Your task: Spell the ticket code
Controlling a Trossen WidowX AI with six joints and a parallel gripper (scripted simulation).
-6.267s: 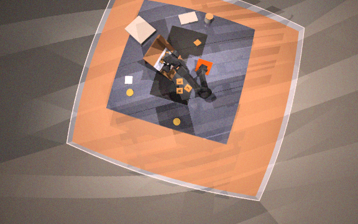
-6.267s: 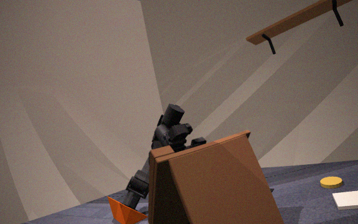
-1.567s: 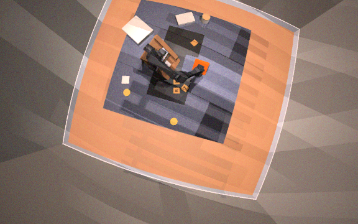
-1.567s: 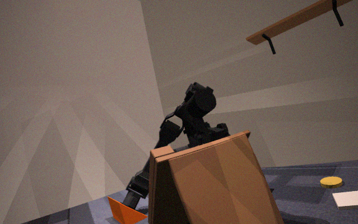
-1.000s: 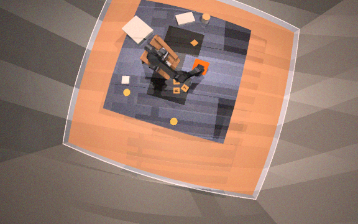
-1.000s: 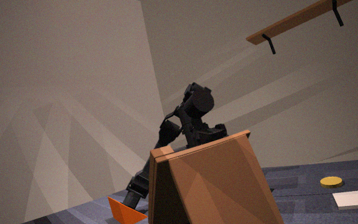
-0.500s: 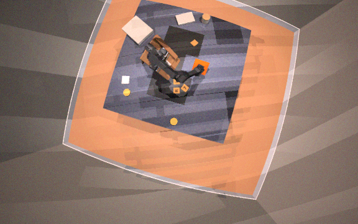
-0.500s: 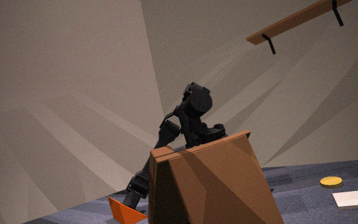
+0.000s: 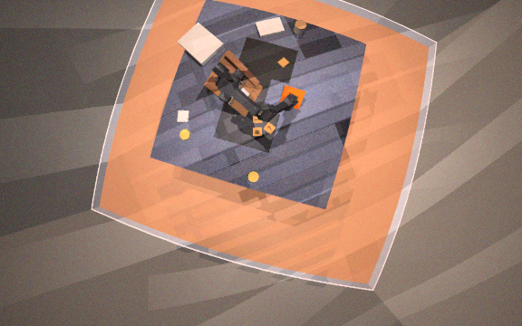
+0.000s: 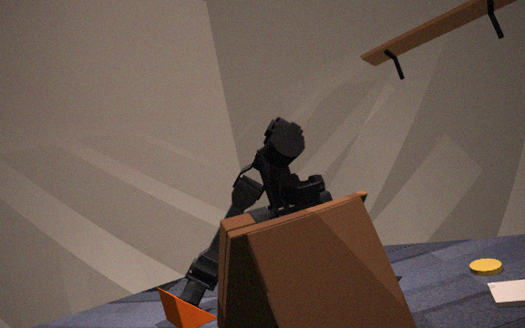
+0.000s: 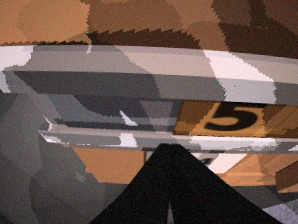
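The brown sloped board [image 9: 252, 81] [image 10: 326, 264] stands under the arm, seen from behind in the exterior view. In the wrist view the pale letter rail [image 11: 190, 66] crosses the board, and an orange tile with a black 5 [image 11: 232, 117] sits in it, right of the fingertips. My gripper [image 11: 168, 153] is shut with nothing between its fingers, its tips at the rail's lower lip, left of the 5. A white card [image 11: 225, 162], partly hidden by the fingers, shows beyond; its print is unreadable. Loose tiles lie by the arm: one marked 7 [image 9: 269, 128], one dark-marked [image 9: 257, 131], one partly hidden [image 9: 257, 119].
Another orange tile [image 9: 283, 62] lies on a dark patch. Around are a large pale block [image 9: 200, 43], a white slab [image 9: 270, 26], a cylinder [image 9: 300, 27], a small white square [image 9: 183, 116] and yellow discs [image 9: 184, 134] [image 9: 253, 177]. An orange panel [image 9: 292, 91] stands by the arm's base.
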